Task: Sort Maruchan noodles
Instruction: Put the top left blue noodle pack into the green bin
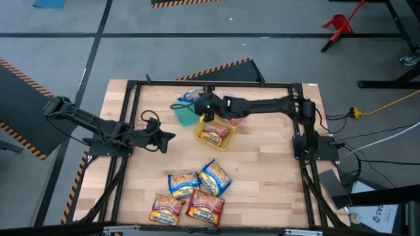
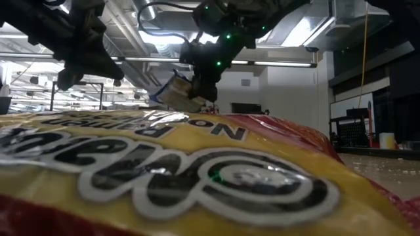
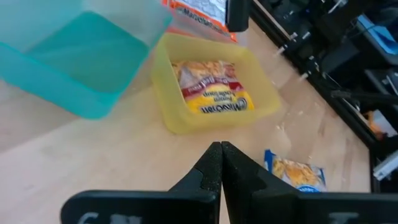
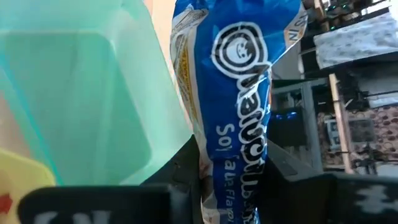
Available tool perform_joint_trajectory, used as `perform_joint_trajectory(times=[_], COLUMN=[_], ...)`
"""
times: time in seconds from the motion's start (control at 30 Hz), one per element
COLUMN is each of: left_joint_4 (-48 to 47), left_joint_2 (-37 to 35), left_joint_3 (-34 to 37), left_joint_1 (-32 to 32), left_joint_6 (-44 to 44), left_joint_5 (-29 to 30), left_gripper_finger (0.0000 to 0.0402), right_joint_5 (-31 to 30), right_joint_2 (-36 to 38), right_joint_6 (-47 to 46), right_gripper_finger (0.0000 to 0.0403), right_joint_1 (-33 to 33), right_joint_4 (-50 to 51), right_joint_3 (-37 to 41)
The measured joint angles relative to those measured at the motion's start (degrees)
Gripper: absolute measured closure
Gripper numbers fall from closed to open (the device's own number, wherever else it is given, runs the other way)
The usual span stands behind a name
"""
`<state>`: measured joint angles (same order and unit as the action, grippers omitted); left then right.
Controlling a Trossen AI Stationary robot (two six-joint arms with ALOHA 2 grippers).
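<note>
A blue-and-yellow noodle packet (image 4: 242, 93) is held in the air by my right gripper (image 1: 202, 109), which reaches in from the table's right, above the teal container (image 1: 186, 117) at the far middle. Beside it the yellow container (image 1: 226, 141) holds an orange-red packet (image 3: 211, 93). Several more packets lie flat near the front edge, blue ones (image 1: 215, 177) and orange-red ones (image 1: 207, 206). My left gripper (image 3: 221, 155) hangs shut and empty over the table's left part, pointing at the yellow container. My right gripper pinches the blue packet between its two fingers at one end (image 4: 233, 186). The fingers come slanting down from the table's right. The rest of the packet (image 2: 176, 92) sticks out past the fingertips, standing on edge, clear of the table and over the teal container.
A clear container with a red-and-white packet (image 1: 235, 121) stands just right of the yellow one. A black metal frame (image 1: 131, 118) rims the wooden table. One packet (image 2: 164, 170) lies right in front of the low camera and blocks most of that view.
</note>
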<state>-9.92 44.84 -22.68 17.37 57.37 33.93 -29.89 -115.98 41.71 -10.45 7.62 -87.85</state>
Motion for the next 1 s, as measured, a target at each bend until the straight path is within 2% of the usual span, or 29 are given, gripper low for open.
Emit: perform_joint_trajectory(times=[0.33, 0.6, 0.73, 1.0], left_joint_4=[0.03, 0.05, 0.05, 0.05], left_joint_2=[0.20, 0.22, 0.22, 0.22], left_joint_3=[0.00, 0.00, 0.00, 0.00], left_joint_1=[0.00, 0.00, 0.00, 0.00], left_joint_6=[-1.01, -0.94, -0.92, -0.86], left_joint_5=[3.11, 3.48, 3.48, 3.48], left_gripper_finger=[0.0401, 0.0401, 0.0401, 0.0401], right_joint_5=[6.86, 8.12, 11.03, 11.02], right_joint_2=[-1.66, -1.70, -1.70, -1.70], right_joint_6=[-2.52, -2.66, -2.66, -1.14], right_gripper_finger=[0.0312, 0.0279, 0.0266, 0.0242], right_joint_1=[-0.81, -0.84, -0.94, -0.79], right_joint_4=[0.05, -0.12, -0.05, 1.70], right_joint_3=[0.04, 0.09, 0.09, 0.06])
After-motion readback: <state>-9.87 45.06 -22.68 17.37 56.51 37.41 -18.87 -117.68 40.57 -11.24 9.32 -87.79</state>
